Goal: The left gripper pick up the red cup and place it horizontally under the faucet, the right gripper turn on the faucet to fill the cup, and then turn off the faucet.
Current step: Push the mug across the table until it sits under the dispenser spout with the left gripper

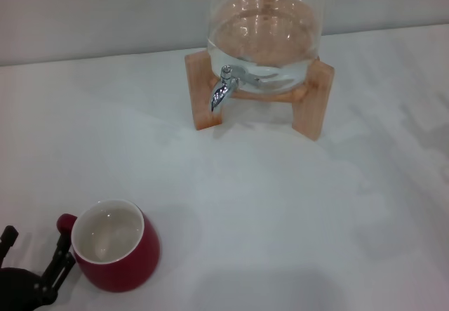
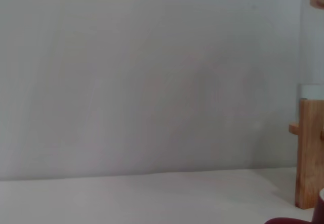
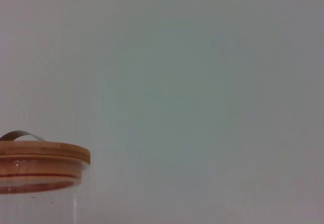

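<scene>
1. The left hand (image 1: 35,265), a black two-fingered claw, sits released at the table's (image 1: 280,220) near-left corner, one finger beside the handle of the squat glossy dark-red ceramic cup (image 1: 116,253).
2. The cup stands upright, well apart from the small chrome faucet (image 1: 222,92) on the clear glass jar (image 1: 263,30).
3. Clench on the cup's handle side and lift level.
4. The right hand is not in view.

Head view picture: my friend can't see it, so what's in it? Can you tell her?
A red cup stands upright near the front left of a white table, with the left gripper open right beside its handle. Farther back, a glass jar sits on a wooden stand, its chrome faucet pointing down over bare table.
</scene>
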